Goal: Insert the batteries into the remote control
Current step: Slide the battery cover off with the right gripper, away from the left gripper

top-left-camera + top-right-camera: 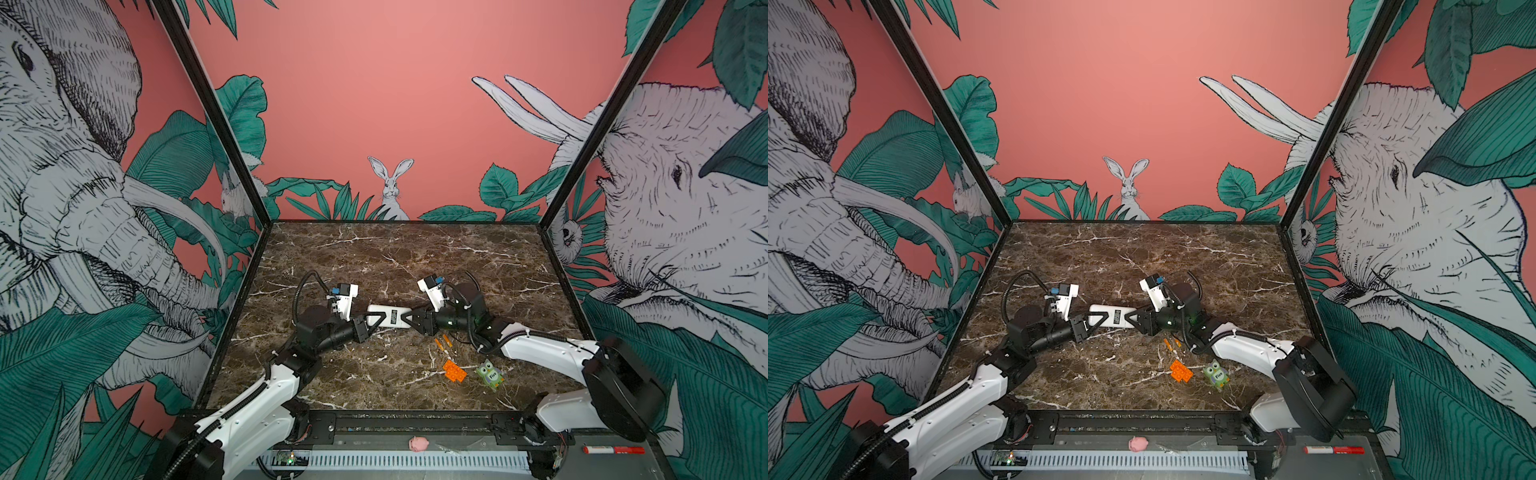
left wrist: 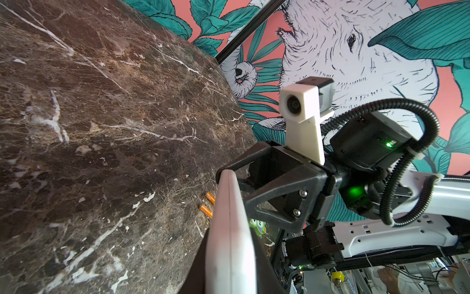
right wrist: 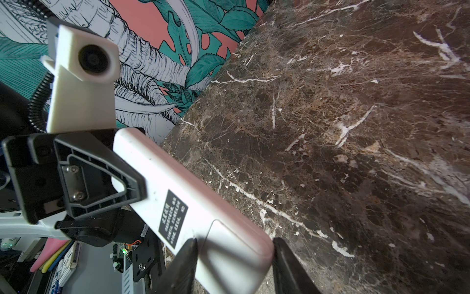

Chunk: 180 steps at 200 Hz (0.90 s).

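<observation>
Remote control (image 1: 388,316) is held clear of the table (image 1: 374,257), lying level, with its white back and dark label facing up. The label print is too small to read and the front face is hidden.

Left end effector (image 1: 376,320) is clamped narrow on one end of the remote control. Right end effector (image 1: 409,319) is at the opposite end at medium width. In the right wrist view its fingers (image 3: 183,264) sit against both long edges, bracketing a seamed panel.

Batteries (image 1: 442,344) lie side by side on the table, near the remote control's right-held end and on its camera side. In the left wrist view the edge-on remote control (image 2: 229,241) cuts off their far ends (image 2: 208,203).

Orange brick (image 1: 454,370) and owl toy (image 1: 490,375) sit beyond the batteries, further from the remote control. The remote control mostly hides the owl toy in the left wrist view.
</observation>
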Each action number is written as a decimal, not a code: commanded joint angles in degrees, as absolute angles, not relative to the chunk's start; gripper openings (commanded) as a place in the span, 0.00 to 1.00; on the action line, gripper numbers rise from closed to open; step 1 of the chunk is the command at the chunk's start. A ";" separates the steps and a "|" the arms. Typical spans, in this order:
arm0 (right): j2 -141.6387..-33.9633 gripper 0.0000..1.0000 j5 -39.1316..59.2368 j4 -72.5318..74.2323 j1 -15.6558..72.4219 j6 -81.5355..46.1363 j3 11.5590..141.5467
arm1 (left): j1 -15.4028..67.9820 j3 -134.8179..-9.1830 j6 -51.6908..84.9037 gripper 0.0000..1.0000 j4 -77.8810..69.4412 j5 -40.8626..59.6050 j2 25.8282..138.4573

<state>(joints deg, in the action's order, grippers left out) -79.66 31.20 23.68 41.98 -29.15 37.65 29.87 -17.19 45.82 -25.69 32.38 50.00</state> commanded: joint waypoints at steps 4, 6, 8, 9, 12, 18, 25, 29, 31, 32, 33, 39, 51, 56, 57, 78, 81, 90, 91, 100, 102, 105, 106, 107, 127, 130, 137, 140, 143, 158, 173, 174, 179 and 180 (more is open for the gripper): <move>-79.28 0.43 34.22 27.65 42.22 -29.46 37.22 | 30.15 -16.79 47.00 0.00 -29.96 33.06 48.46; -79.32 0.42 34.26 27.70 42.26 -29.54 37.19 | 30.15 -16.79 47.02 0.00 -29.97 33.09 48.50; -79.35 0.42 34.34 27.89 42.23 -29.53 37.18 | 30.15 -16.79 47.06 0.00 -29.97 33.08 48.45; -79.36 0.41 34.47 27.93 42.26 -29.60 37.18 | 30.15 -16.79 47.09 0.00 -30.01 33.11 48.48; -79.36 0.41 34.50 28.06 42.27 -29.61 37.18 | 30.14 -16.70 47.24 0.00 -30.17 33.13 48.45; -79.41 0.40 34.62 28.15 42.23 -29.60 37.26 | 30.10 -16.70 47.41 0.00 -30.42 33.14 48.38; -79.47 0.40 34.85 28.30 42.21 -29.63 37.27 | 30.14 -16.55 47.68 0.00 -30.84 33.18 48.36; -79.54 0.40 34.96 28.34 42.21 -29.65 37.27 | 30.12 -16.52 47.84 0.00 -31.07 33.18 48.35; -79.58 0.39 34.97 28.38 42.15 -29.65 37.27 | 30.14 -16.50 47.91 0.00 -31.23 33.19 48.34; -79.56 0.39 34.98 28.47 42.17 -29.63 37.27 | 30.14 -16.47 47.90 0.00 -31.26 33.21 48.34; -79.55 0.39 34.98 28.56 42.18 -29.63 37.27 | 30.10 -16.45 47.95 0.00 -31.32 33.21 48.34; -79.63 0.39 35.14 28.60 42.26 -29.65 37.27 | 30.15 -16.44 48.06 0.00 -31.41 33.22 48.37; -79.79 0.38 35.55 28.94 42.20 -29.62 37.27 | 30.15 -16.45 48.28 0.00 -31.70 33.23 48.36; -79.80 0.38 35.80 29.10 42.23 -29.72 37.38 | 30.14 -16.45 48.38 0.00 -31.80 33.24 48.35; -79.80 0.38 35.92 29.09 42.25 -29.71 37.36 | 30.15 -16.44 48.40 0.00 -31.85 33.23 48.39; -79.89 0.38 36.72 29.49 42.26 -29.78 37.40 | 30.15 -16.44 48.60 0.00 -32.26 33.20 48.42; -79.85 0.38 36.75 29.46 42.21 -29.73 37.37 | 30.15 -16.44 48.48 0.00 -32.13 33.20 48.44; -79.68 0.37 36.66 29.32 42.19 -29.47 37.28 | 30.14 -16.59 48.34 0.00 -31.91 33.05 48.52; -79.65 0.37 36.65 29.34 42.23 -29.41 37.27 | 30.15 -16.60 48.34 0.00 -31.86 33.05 48.56; -79.52 0.35 36.50 29.03 42.20 -29.19 37.22 | 30.15 -16.76 48.01 0.00 -31.34 33.04 48.75; -79.49 0.35 36.44 29.01 42.23 -29.16 37.23 | 30.15 -16.78 47.95 0.00 -31.19 33.00 48.77; -79.49 0.34 36.39 28.93 42.24 -29.12 37.21 | 30.15 -16.84 47.91 0.00 -31.04 32.90 48.78; -79.47 0.34 36.43 28.92 42.26 -29.11 37.19 | 30.15 -16.86 47.86 0.00 -30.99 32.88 48.82; -79.42 0.34 36.41 28.92 42.18 -29.06 37.23 | 30.15 -16.87 47.84 0.00 -30.96 32.88 48.84; -79.11 0.32 36.32 28.91 42.20 -28.99 37.02 | 30.14 -16.77 47.82 0.00 -30.85 32.72 49.22; -79.06 0.32 36.31 28.92 42.27 -29.03 36.95 | 30.15 -16.78 47.81 0.00 -30.79 32.70 49.31; -78.97 0.32 36.39 29.00 42.22 -29.01 36.93 | 30.15 -16.79 47.73 0.00 -30.76 32.59 49.36; -78.95 0.31 36.42 29.05 42.19 -29.08 36.98 | 30.15 -16.74 47.66 0.00 -30.60 32.59 49.34; -78.93 0.31 36.43 29.08 42.22 -29.02 37.02 | 30.15 -16.78 47.64 0.00 -30.53 32.53 49.38; -78.84 0.31 36.76 28.92 42.25 -28.96 37.22 | 30.14 -16.87 47.40 0.00 -30.23 32.35 49.44; -78.84 0.29 36.85 28.75 42.25 -28.77 37.34 | 30.14 -17.05 47.12 0.00 -29.64 32.11 49.48; -78.84 0.29 36.88 28.74 42.22 -28.80 37.35 | 30.10 -17.05 47.11 0.00 -29.63 32.10 49.48; -78.84 0.29 36.91 28.90 42.22 -28.70 37.38 | 30.08 -17.04 47.03 0.00 -29.47 32.05 49.48; -78.84 0.29 36.91 28.86 42.20 -28.68 37.36 | 30.11 -17.05 47.03 0.00 -29.41 32.07 49.48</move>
<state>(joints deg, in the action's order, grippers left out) -79.66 32.10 25.04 40.66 -29.82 37.54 29.71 -16.64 46.94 -27.09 31.00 49.50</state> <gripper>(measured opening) 0.298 0.195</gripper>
